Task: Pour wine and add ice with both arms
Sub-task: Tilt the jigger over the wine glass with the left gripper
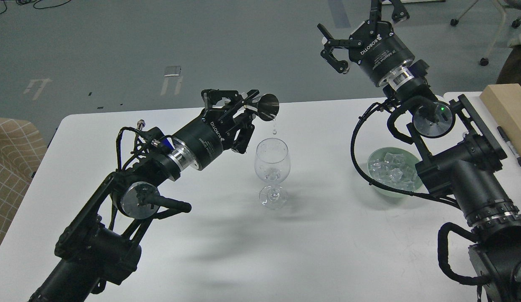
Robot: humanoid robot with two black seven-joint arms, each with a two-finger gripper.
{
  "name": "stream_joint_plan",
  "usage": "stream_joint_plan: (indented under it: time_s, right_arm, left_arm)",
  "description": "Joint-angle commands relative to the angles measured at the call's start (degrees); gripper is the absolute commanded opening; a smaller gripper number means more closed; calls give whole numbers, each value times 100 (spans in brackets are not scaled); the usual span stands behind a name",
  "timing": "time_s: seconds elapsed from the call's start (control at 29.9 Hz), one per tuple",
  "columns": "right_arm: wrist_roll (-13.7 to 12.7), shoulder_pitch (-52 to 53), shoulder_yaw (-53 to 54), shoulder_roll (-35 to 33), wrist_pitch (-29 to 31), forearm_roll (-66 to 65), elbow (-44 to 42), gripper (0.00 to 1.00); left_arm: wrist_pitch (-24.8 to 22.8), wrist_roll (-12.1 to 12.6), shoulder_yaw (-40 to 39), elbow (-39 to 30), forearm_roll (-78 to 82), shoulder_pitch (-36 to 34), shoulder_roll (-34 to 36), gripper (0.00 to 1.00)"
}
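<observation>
A clear wine glass [272,167] stands upright at the middle of the white table [319,251]. My left gripper [243,105] is shut on a small metal cup [268,107], tipped on its side just above and left of the glass's rim. Clear drops [274,127] fall from the cup toward the glass. My right gripper [361,21] is open and empty, held high beyond the table's far edge. The ice [392,167] is a heap of clear cubes in a pale green bowl [375,157] at the right, partly hidden by my right arm and its cable.
A pale wooden block [506,107] and a black marker [511,147] lie on the neighbouring table at the far right. A chequered chair [10,159] stands at the left edge. Office chair wheels [483,61] show on the grey floor behind.
</observation>
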Motion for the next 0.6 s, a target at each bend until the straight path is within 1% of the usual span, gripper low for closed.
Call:
stream_joint_plan:
  time_s: [0.0, 0.5, 0.57]
  right_arm:
    - [0, 0, 0, 0, -1, 0, 0, 100]
    - [0, -9, 0, 0, -1, 0, 8, 100]
    - [0, -9, 0, 0, -1, 0, 8, 100]
  left_arm:
    - [-12, -4, 9, 3, 13, 0, 10, 8]
    - [-82, -118, 53, 3, 321, 18, 27, 8]
    - [-82, -179, 53, 3, 400, 18, 45, 8]
